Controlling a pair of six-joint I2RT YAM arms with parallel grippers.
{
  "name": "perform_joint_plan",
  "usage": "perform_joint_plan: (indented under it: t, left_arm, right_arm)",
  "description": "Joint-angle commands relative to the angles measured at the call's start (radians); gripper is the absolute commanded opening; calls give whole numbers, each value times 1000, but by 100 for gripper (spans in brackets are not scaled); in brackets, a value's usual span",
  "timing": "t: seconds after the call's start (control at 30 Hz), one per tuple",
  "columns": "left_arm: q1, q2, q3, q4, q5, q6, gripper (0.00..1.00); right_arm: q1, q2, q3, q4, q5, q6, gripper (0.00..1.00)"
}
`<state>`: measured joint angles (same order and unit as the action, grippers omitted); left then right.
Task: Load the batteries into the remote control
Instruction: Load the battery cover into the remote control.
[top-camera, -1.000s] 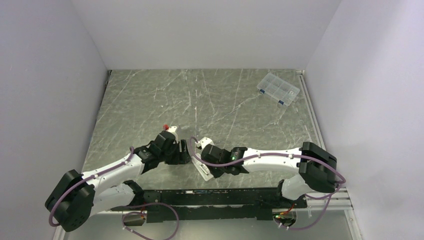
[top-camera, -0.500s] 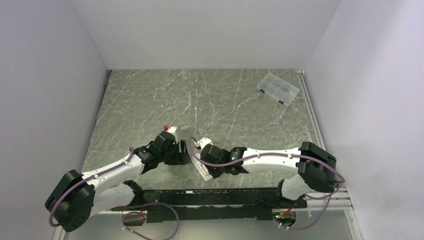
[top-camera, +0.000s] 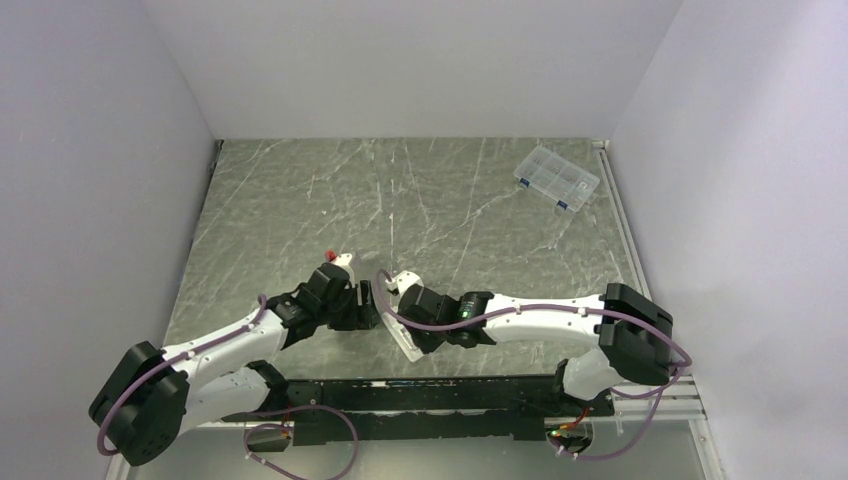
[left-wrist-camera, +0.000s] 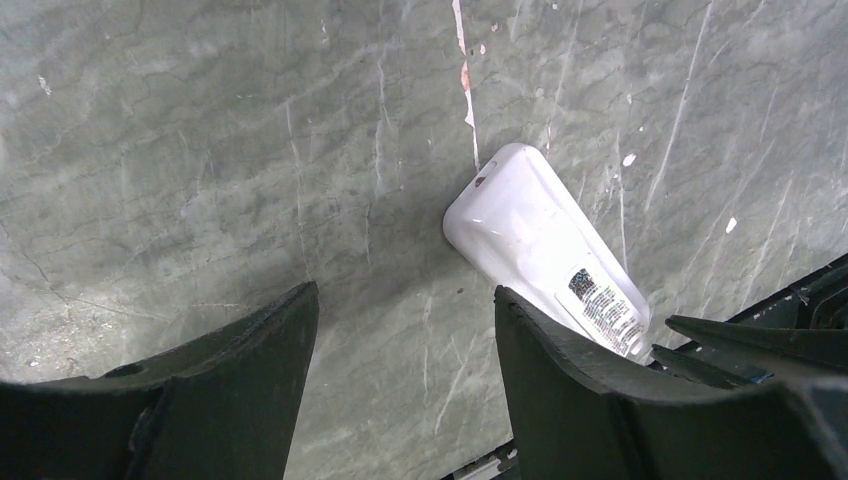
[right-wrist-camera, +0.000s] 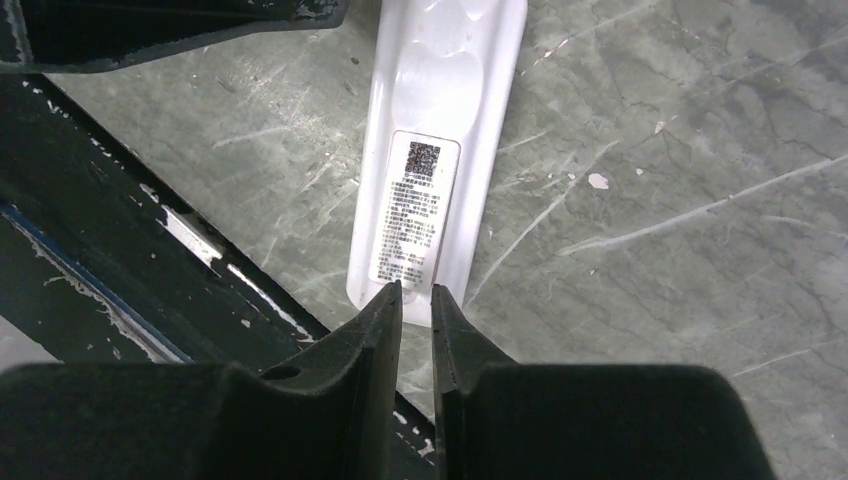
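The right gripper (right-wrist-camera: 412, 298) has edged a little leftward toward the left gripper (left-wrist-camera: 405, 300) over the last second, while the left arm has hardly shifted. The right jaws are drawn nearly closed, with only a thin slit between the tips and nothing visible in it, poised at the labelled end of the slim white rectangular plastic remote control (right-wrist-camera: 432, 120), which lies flat on the grey-green marbled tabletop (left-wrist-camera: 200, 150) near its front edge. The left jaws stand wide apart over bare table, just beside the remote's rounded far end.
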<state>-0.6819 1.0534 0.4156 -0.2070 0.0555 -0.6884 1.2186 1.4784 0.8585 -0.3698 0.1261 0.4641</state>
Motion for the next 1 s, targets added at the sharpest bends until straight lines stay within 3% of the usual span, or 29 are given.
perform_joint_plan:
  t: [0.0, 0.43, 0.97]
  left_arm:
    - [5, -24, 0, 0, 1, 15, 70]
    - [7, -29, 1, -10, 7, 16, 70]
    - [12, -52, 1, -33, 0, 24, 70]
  right_arm:
    - [-2, -30, 45, -9, 22, 2, 19]
    - [-2, 7, 60, 24, -7, -1, 0]
    - [-4, 48, 57, 50, -20, -2, 0]
